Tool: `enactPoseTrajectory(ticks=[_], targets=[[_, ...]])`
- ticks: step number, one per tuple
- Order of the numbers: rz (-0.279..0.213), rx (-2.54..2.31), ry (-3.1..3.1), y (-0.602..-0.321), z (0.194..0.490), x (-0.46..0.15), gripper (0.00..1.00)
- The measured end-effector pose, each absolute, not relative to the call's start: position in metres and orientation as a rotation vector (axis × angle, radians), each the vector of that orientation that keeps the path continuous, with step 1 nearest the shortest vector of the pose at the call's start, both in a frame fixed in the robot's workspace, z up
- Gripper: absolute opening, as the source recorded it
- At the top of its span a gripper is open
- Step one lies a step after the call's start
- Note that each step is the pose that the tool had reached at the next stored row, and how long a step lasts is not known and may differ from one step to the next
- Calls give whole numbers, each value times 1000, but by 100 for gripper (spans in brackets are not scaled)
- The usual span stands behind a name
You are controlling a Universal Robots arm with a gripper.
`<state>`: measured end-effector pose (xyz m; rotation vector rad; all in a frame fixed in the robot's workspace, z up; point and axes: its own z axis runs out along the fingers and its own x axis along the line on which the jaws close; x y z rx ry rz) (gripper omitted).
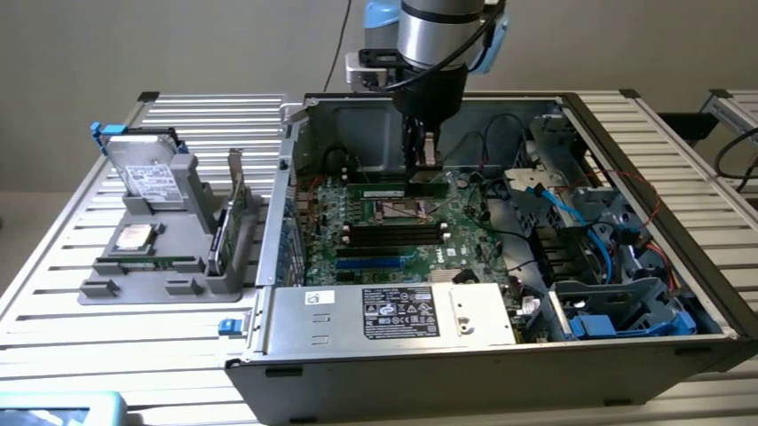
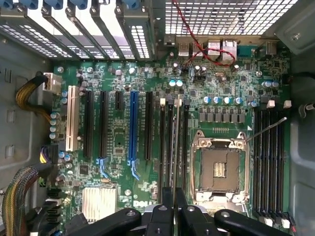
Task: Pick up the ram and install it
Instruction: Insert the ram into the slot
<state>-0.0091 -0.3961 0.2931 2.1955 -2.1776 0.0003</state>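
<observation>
A slatted metal desk (image 1: 142, 311) stands before a plain pale wall. An open computer case (image 1: 474, 373) lies on its side on the desk, taking up most of it. The robot arm (image 1: 432, 35) comes straight down into the case, above the green motherboard (image 1: 391, 240).

On the exterior view's left, beside the case, a grey holder (image 1: 154, 284) carries a silver hard drive (image 1: 148, 173) and an upright expansion card (image 1: 234, 209).

The claw (image 1: 423, 160) hangs low over the board. Its two black fingers (image 2: 166, 214) are drawn nearly together, pinching the ram (image 1: 403, 189). In the wrist view the ram (image 2: 173, 147) is seen edge-on as a thin strip. It runs out from the claw (image 2: 173, 196) in line with the long black memory slots (image 2: 163, 147), just beside the empty processor socket (image 2: 216, 167). Whether its lower edge touches a slot cannot be told.
</observation>
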Motion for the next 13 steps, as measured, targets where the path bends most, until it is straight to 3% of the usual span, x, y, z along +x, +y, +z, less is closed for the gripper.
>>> enactPoseTrajectory(ticks=[13], targets=[[26,2189,-2164,-396,283,-9,13]])
